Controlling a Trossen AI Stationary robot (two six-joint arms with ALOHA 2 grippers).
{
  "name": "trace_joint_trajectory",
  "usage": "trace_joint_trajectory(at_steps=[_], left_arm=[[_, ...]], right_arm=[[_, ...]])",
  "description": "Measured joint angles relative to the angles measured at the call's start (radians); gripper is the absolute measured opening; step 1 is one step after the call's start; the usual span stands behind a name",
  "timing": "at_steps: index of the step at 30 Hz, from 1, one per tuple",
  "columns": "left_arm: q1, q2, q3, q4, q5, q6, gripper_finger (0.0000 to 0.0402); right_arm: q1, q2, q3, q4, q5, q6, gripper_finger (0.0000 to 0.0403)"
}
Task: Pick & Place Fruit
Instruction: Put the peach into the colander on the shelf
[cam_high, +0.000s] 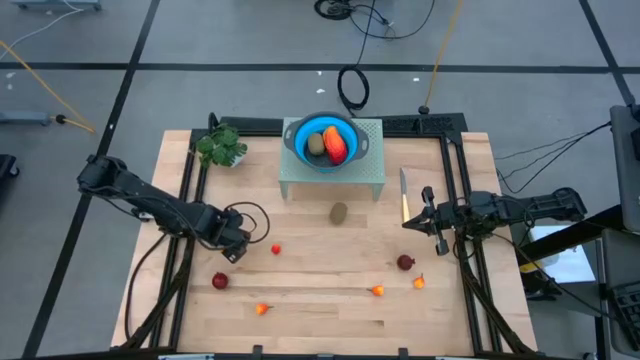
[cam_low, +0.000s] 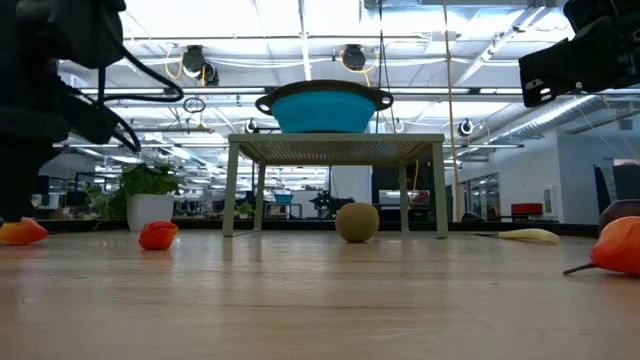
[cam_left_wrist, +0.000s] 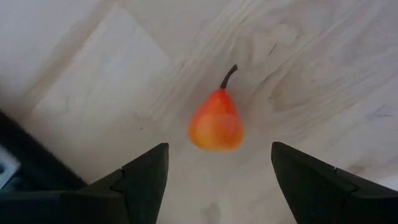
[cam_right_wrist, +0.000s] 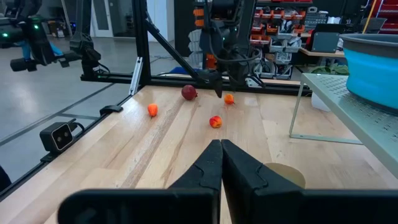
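My left gripper (cam_high: 243, 249) is open just above the table. In its wrist view (cam_left_wrist: 217, 152) a tiny orange-red fruit (cam_left_wrist: 216, 121) with a dark stem lies ahead of the two fingertips, untouched; from above the same fruit (cam_high: 276, 249) is hidden beneath the gripper. My right gripper (cam_high: 413, 221) is shut (cam_right_wrist: 221, 155) near the right edge, holding nothing. One brown kiwi (cam_high: 339, 212) rests on the boards. Another kiwi (cam_high: 316, 144) and the longer orange-red piece (cam_high: 336, 146) lie in the blue bowl (cam_high: 300, 128).
The bowl sits on a grey raised stand (cam_high: 372, 172) at the far middle. Dark red fruits (cam_high: 220, 281) (cam_high: 405, 263) and tiny orange ones (cam_high: 263, 309) (cam_high: 378, 291) (cam_high: 419, 282) lie toward the near edge. A yellow-handled knife (cam_high: 404, 203) and a green leafy bunch (cam_high: 222, 148) are also there.
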Motion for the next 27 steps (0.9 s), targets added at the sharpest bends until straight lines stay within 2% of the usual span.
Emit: trace_joint_trajectory(at_steps=[8, 20, 23, 27], left_arm=[[0.001, 0.000, -0.055, 0.099, 0.000, 0.001, 0.0285], [0.001, 0.000, -0.086, 0.104, -0.040, -0.004, 0.0283], [0.001, 0.000, -0.086, 0.105, -0.043, -0.004, 0.0267], [0.001, 0.000, -0.086, 0.109, -0.060, -0.004, 0.0224]], right_arm=[[0.000, 0.000, 0.000, 0.000, 0.000, 0.000, 0.0000], [0.000, 0.000, 0.000, 0.000, 0.000, 0.000, 0.0000], [0.000, 0.000, 0.000, 0.000, 0.000, 0.000, 0.0000], [0.000, 0.000, 0.000, 0.000, 0.000, 0.000, 0.0000]])
